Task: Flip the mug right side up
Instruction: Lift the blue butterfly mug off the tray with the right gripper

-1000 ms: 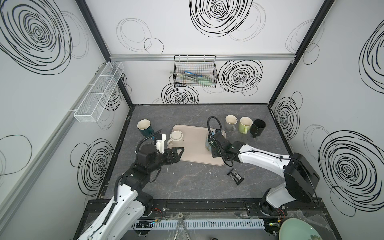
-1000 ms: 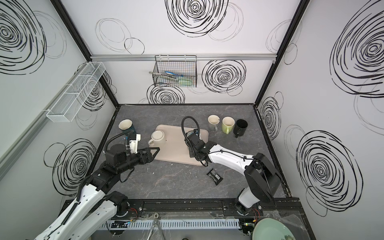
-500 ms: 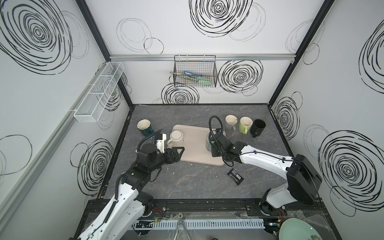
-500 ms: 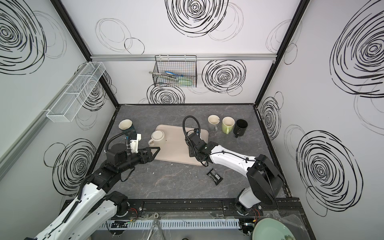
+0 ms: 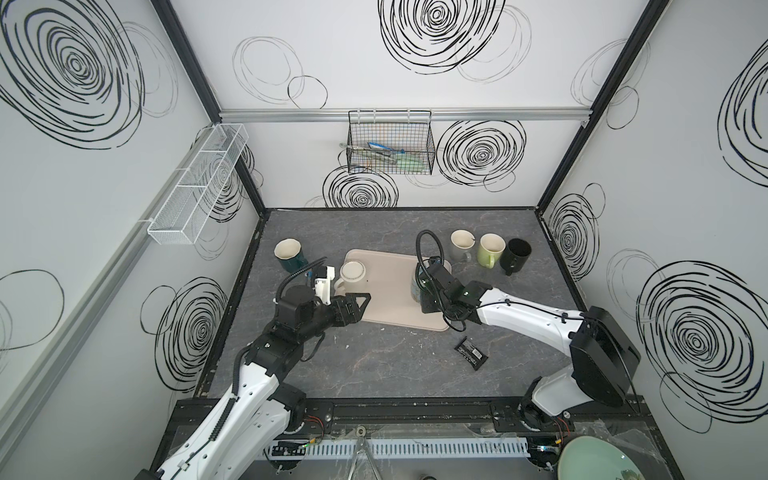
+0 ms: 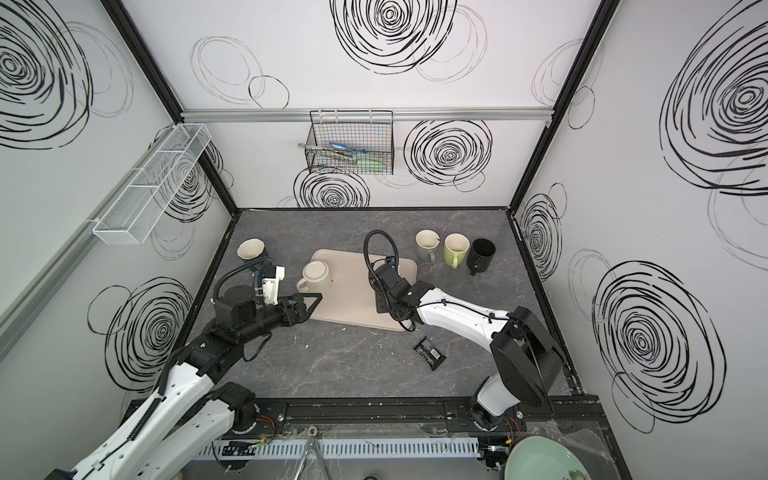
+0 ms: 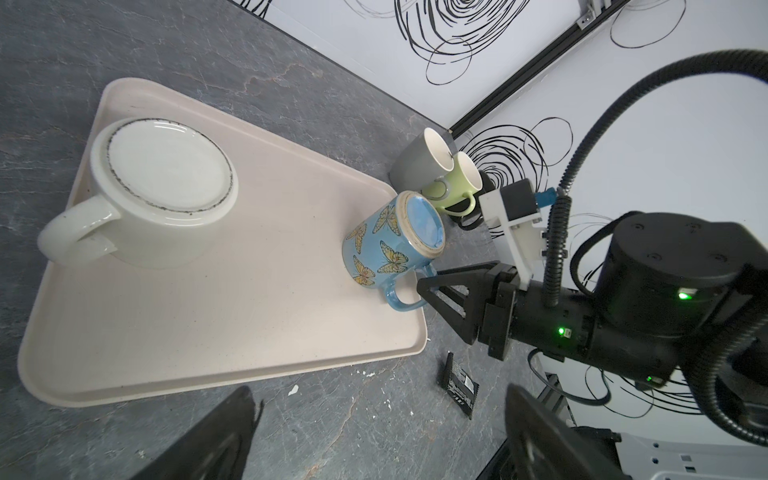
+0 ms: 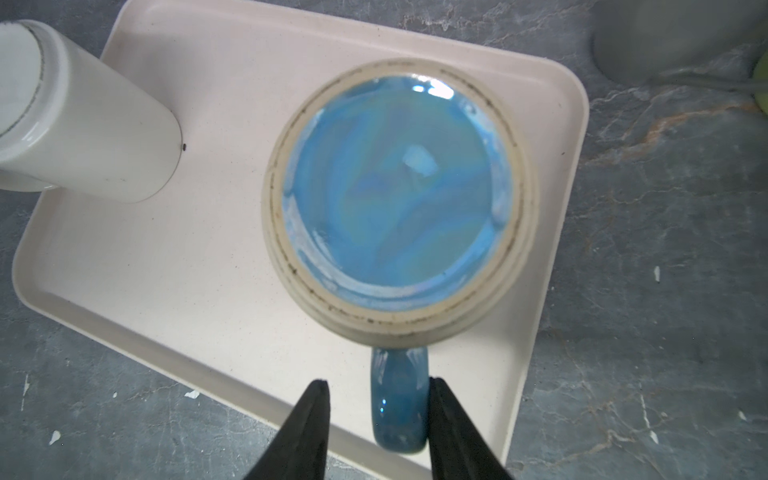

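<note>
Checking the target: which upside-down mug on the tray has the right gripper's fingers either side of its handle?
The blue butterfly mug; the right gripper straddles its handle. The white mug on the tray has its handle free.

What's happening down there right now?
Left gripper open, hovering at tray edge. Right gripper open, straddling butterfly mug handle. Mug upside down on tray. Nothing blocking.

Light was bright and even, shadows were faint, glare marked the blue mug [image 8: 399, 199], wrist-view edges were curved.
</note>
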{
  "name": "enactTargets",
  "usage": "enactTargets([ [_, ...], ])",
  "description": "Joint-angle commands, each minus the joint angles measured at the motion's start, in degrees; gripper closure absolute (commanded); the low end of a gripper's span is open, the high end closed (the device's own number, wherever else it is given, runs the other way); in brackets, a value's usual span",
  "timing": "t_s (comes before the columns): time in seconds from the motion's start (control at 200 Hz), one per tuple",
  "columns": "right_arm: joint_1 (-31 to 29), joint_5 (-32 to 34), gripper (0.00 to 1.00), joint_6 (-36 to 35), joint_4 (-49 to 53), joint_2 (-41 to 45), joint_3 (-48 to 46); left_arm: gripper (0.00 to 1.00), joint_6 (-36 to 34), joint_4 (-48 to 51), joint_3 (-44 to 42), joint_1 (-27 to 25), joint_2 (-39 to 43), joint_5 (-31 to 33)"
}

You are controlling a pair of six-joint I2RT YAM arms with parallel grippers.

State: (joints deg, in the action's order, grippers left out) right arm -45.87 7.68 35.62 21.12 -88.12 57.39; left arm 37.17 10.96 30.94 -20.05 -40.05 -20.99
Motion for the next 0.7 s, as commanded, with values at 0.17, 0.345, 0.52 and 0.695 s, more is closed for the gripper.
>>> enactTargets([
  [0.17, 1.1, -0.7, 0.59, -2.5, 6.2, -4.5, 5.2, 0.04, -0.1, -4.2, -1.2, 0.8, -0.3, -1.3],
  [0.345, 2.5, -2.2, 0.61, -3.8, 9.5, -5.9, 8.1, 0.04, -0.7, -4.2, -1.4, 0.8, -0.3, -1.1],
  [0.52, 4.2, -3.4, 0.64, -5.4, 13.8, -7.2, 11.1, 0.04, -1.4, -3.9, -1.5, 0.9, -0.1, -0.5],
  [0.695, 5.6, -4.0, 0.67, -6.2, 16.2, -8.9, 12.7, 0.04, -1.7, -4.1, -1.9, 0.9, -0.1, -0.5],
])
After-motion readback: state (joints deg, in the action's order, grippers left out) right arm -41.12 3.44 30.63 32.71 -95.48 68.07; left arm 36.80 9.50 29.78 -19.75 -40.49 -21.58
